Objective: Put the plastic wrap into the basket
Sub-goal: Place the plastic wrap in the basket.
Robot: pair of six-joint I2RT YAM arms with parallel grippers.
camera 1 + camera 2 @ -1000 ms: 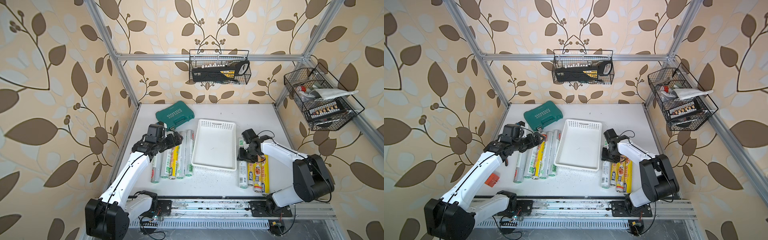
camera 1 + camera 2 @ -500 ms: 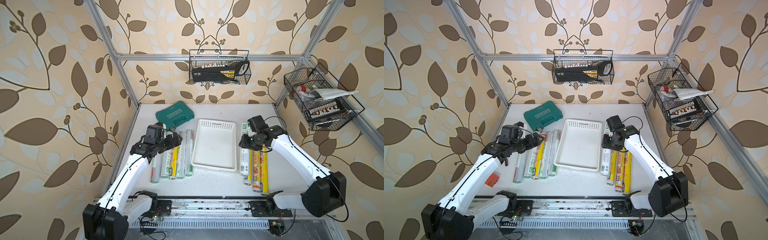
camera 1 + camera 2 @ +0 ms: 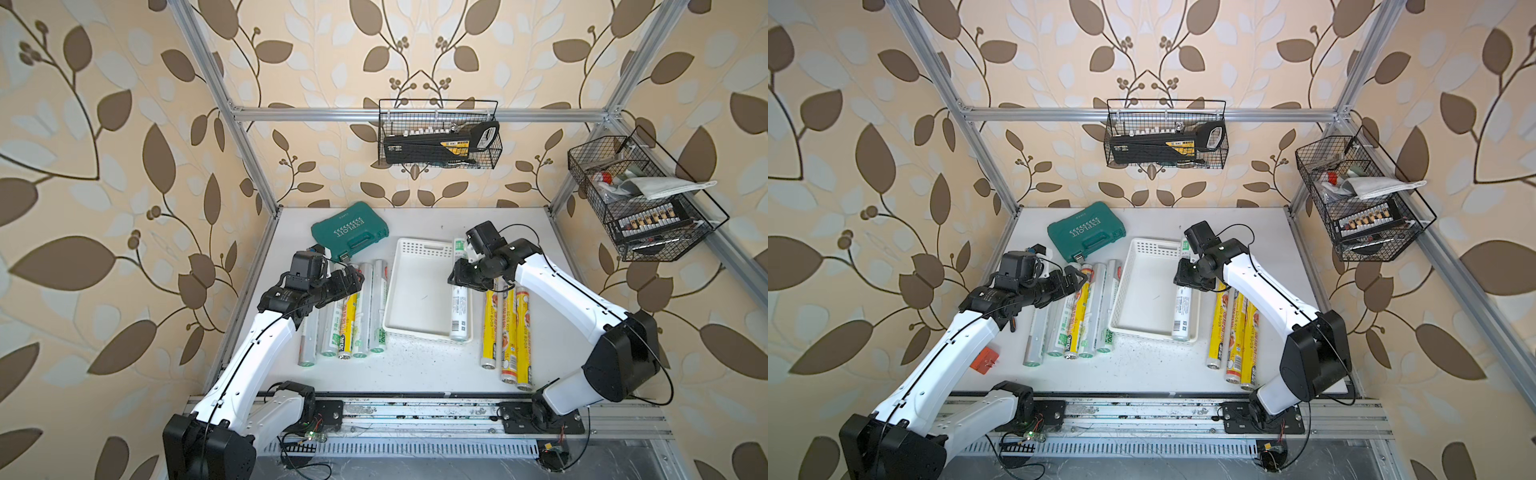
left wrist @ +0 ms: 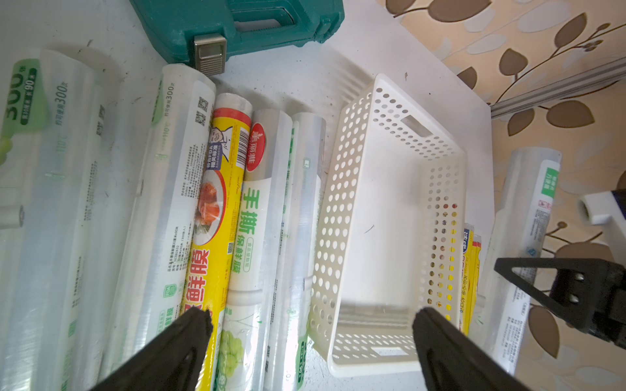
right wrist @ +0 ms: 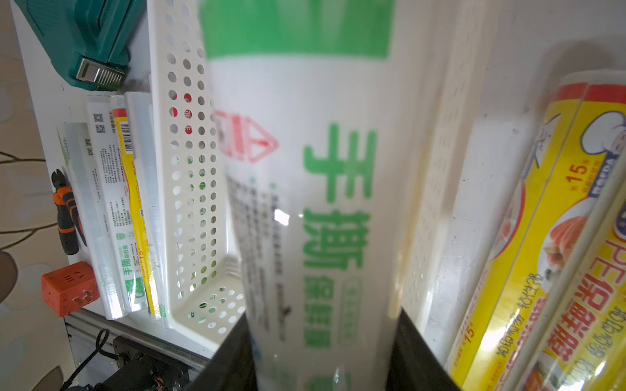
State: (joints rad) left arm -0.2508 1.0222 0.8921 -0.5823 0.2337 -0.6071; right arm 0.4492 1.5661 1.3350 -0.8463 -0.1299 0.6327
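Note:
The white basket (image 3: 415,299) sits mid-table in both top views. My right gripper (image 3: 467,277) is shut on a silvery-white plastic wrap roll with green print (image 3: 459,309), held lengthwise over the basket's right wall (image 5: 189,169). In the right wrist view this roll (image 5: 305,203) fills the space between the jaws of the right gripper (image 5: 321,355). Several more rolls (image 3: 361,311) lie side by side left of the basket, and three yellow rolls (image 3: 505,328) lie to its right. My left gripper (image 3: 353,279) hangs open above the left rolls (image 4: 216,203), holding nothing (image 4: 311,325).
A green tool case (image 3: 350,232) lies at the back left, touching the far ends of the left rolls. Black wire baskets hang on the back wall (image 3: 438,141) and the right wall (image 3: 640,199). An orange block (image 3: 984,359) and pliers (image 5: 66,216) lie at the table's left edge.
My right arm has lifted the silvery-white roll from the table right of the basket and carried it left over the basket's right side. The left arm has hardly moved.

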